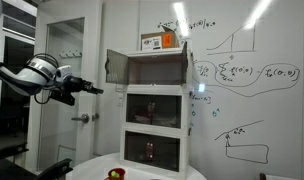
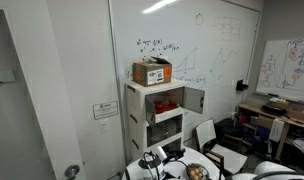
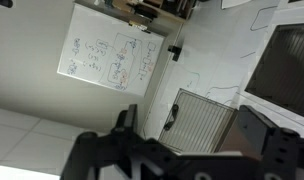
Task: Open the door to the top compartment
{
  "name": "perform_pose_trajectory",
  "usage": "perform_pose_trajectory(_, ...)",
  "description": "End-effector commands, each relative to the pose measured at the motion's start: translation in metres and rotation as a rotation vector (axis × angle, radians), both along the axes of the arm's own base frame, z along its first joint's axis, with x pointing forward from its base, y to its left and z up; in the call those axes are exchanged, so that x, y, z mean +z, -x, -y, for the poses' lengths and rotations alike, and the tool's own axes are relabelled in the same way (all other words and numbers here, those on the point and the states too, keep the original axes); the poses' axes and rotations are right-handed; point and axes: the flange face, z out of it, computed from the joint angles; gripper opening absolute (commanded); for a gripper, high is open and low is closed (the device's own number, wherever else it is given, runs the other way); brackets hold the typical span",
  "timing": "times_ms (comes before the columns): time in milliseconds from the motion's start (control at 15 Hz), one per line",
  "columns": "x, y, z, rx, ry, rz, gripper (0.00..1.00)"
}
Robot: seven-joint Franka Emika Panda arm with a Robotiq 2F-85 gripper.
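The white cabinet (image 1: pixel 155 105) stands against a wall with writing (image 1: pixel 242 70) on it. The cabinet's top door (image 1: pixel 115 67) is swung wide open and sticks out from its side. A brown box (image 1: pixel 162 41) sits on top of the cabinet. The end effector (image 1: pixel 95 89) hangs in the air, well apart from that door, with its fingers (image 3: pixel 264 135) spread.

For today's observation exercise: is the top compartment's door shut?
No, the top compartment door stands swung open, away from the front of the cabinet.
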Motion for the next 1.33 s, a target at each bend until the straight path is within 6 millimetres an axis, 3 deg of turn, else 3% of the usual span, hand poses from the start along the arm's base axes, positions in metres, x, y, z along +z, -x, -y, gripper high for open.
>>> perform_pose_trajectory(0, -0.008, -0.032, 0.002, -0.044, 0.010, 0.024, 1.00)
perform_pose_trajectory(67, -0.005, -0.013, 0.002, -0.017, 0.001, 0.019, 1.00)
perform_pose_trajectory(333, -0.008, -0.028, 0.006, -0.033, 0.001, 0.031, 1.00)
perform_pose_trajectory(1267, -0.008, -0.028, 0.004, -0.030, 0.001, 0.032, 1.00)
